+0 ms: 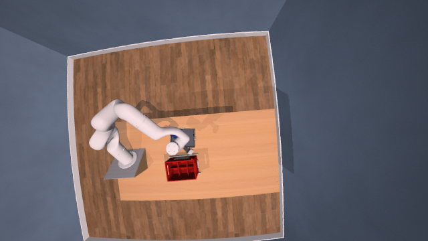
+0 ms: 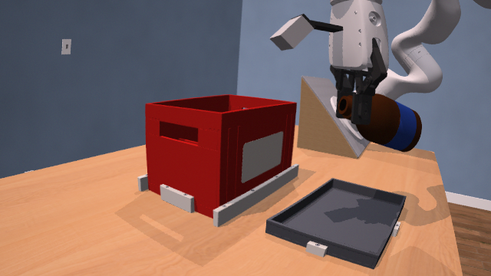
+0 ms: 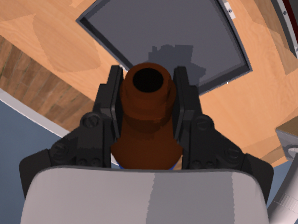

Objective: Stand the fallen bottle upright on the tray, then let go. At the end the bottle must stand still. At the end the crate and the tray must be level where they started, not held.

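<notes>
The brown bottle (image 2: 383, 119) (image 3: 147, 145) with a blue band is held in the air by its neck, well above the table. It is strongly tilted, near lying, with its mouth a little higher than its base. My gripper (image 2: 350, 115) (image 3: 148, 81) is shut on the neck, a finger on each side. The dark grey tray (image 1: 192, 142) (image 2: 345, 234) (image 3: 165, 25) lies level on the table with nothing standing on it. In the top view the arm hides most of the bottle and part of the tray.
A red crate (image 1: 166, 172) (image 2: 184, 165) with compartments stands level beside the tray, and its walls rise well above the tray. Light grey rails (image 2: 257, 193) run along the crate's foot. Small grey blocks (image 2: 316, 248) sit at the tray's edges. The arm's wedge-shaped base (image 2: 320, 123) stands behind.
</notes>
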You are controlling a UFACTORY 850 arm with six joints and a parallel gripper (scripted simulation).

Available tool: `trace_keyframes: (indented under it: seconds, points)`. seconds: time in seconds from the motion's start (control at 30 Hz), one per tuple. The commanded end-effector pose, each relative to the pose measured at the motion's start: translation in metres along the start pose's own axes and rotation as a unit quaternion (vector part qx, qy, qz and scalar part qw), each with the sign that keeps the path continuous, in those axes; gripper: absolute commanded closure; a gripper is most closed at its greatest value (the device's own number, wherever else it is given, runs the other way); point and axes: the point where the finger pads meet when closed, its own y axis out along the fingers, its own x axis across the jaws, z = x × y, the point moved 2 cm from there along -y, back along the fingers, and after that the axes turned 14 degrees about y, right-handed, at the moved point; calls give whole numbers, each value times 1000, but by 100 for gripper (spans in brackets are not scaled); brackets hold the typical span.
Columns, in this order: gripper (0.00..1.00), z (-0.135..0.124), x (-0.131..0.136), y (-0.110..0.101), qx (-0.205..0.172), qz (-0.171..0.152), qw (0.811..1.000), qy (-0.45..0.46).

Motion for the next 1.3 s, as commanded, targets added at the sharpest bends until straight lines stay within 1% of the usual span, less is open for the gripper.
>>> trace_keyframes:
  seconds: [0.0,0.57,0.83,0.9,1.27]
  points:
    - [100,0,-1,-1,1,1,1000,0]
    - [100,0,-1,-1,7,2,1000,0]
    - [100,-1,-1,-1,27,8,1000,0]
    - [100,-1,-1,-1,27,8,1000,0]
    - [100,-3,-1,-1,64,17,998,0]
